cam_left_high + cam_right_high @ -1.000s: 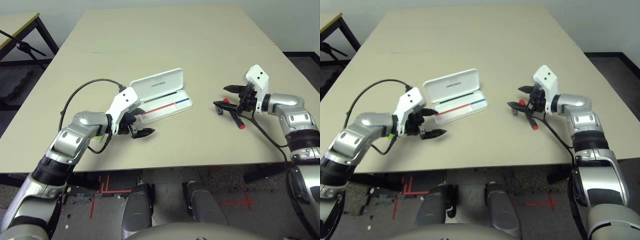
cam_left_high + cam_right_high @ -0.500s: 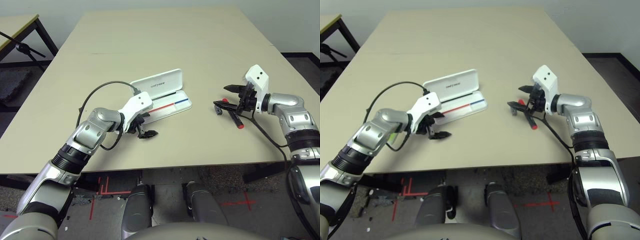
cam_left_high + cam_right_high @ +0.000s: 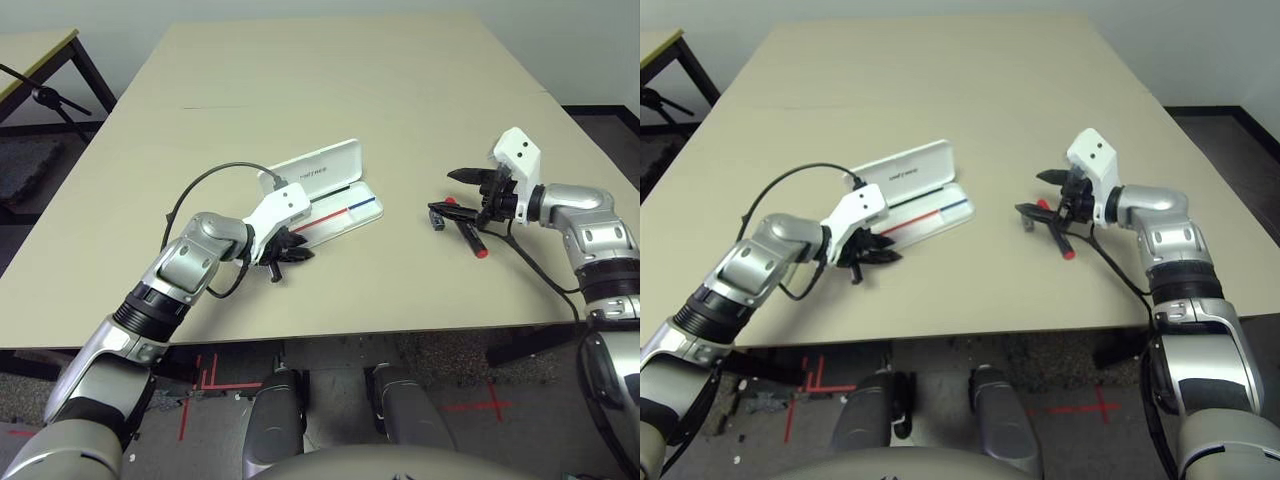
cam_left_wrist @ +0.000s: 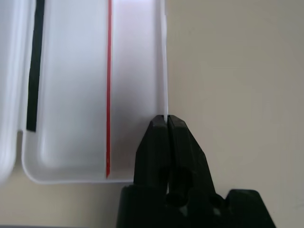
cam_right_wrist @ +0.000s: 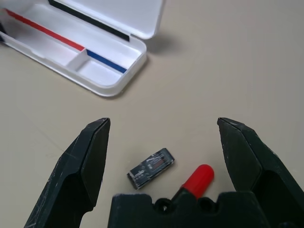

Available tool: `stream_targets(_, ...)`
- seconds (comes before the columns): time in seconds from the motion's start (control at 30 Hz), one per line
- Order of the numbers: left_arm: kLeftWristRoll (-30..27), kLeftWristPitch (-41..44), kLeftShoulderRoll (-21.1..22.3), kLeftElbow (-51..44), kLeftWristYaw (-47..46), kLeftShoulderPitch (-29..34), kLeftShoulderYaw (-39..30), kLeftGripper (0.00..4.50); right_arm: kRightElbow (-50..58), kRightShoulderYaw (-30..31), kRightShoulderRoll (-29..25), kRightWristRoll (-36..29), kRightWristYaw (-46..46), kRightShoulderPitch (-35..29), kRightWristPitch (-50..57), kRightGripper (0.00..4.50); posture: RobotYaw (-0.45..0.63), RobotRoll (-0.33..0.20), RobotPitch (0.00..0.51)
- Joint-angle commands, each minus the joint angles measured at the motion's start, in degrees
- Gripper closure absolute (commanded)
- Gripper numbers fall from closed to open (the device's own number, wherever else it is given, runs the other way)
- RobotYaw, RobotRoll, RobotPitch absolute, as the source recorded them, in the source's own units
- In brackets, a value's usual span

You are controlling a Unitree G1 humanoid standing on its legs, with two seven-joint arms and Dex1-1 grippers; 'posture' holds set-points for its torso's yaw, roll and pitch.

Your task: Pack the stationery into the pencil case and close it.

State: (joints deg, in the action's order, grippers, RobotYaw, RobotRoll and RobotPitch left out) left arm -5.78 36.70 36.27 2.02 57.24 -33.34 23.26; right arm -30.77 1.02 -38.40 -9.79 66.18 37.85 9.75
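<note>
The white pencil case (image 3: 337, 211) lies open left of the table's middle, its lid (image 3: 316, 171) tilted up behind the tray with the red-and-blue stripe. My left gripper (image 3: 291, 253) is shut, its tips (image 4: 167, 121) touching the tray's front rim near the left corner. On the right, my right gripper (image 5: 164, 126) hangs open over the red marker (image 5: 197, 179) and the tiny dark grey block (image 5: 151, 167), touching neither. The marker's red end (image 3: 483, 252) points toward the table's front edge. The lime-green highlighter is hidden.
A black cable (image 3: 205, 180) loops over my left forearm. The table's front edge (image 3: 400, 330) runs close below both grippers. Bare tabletop (image 3: 400, 230) separates the case from the marker. A second table (image 3: 30, 50) and a black stand (image 3: 45, 95) are at the far left.
My left gripper has swung right and forward to the tray's near-left corner, and its fingers have come together. The right arm has barely moved.
</note>
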Motion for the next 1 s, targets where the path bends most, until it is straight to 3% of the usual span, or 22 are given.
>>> stream_targets(0.03, 2.6, -5.3, 2.9, 0.6, 3.4, -0.9, 1.3, 4.48, 1.9, 0.4, -1.4, -0.4, 1.9, -0.7, 1.6, 0.00, -0.08, 0.000, 0.077)
stream_targets(0.27, 3.6, -17.4, 7.3, -2.4, 10.9, -0.3, 0.8, 4.48, 4.3, 2.2, -2.0, -0.1, 4.5, -1.9, 2.8, 0.00, -0.07, 0.000, 0.078)
stream_targets(0.53, 1.9, -24.2, 7.7, -3.1, 16.0, 1.7, -0.5, 4.48, 9.5, 3.9, -2.5, -1.8, 9.4, -3.9, 7.2, 0.00, -0.06, 0.000, 0.084)
stream_targets(1.0, 2.7, -24.0, 8.4, -3.3, 16.7, 4.2, -1.0, 4.48, 11.2, 4.5, -2.2, -1.3, 10.9, -4.7, 8.6, 0.00, -0.06, 0.000, 0.096)
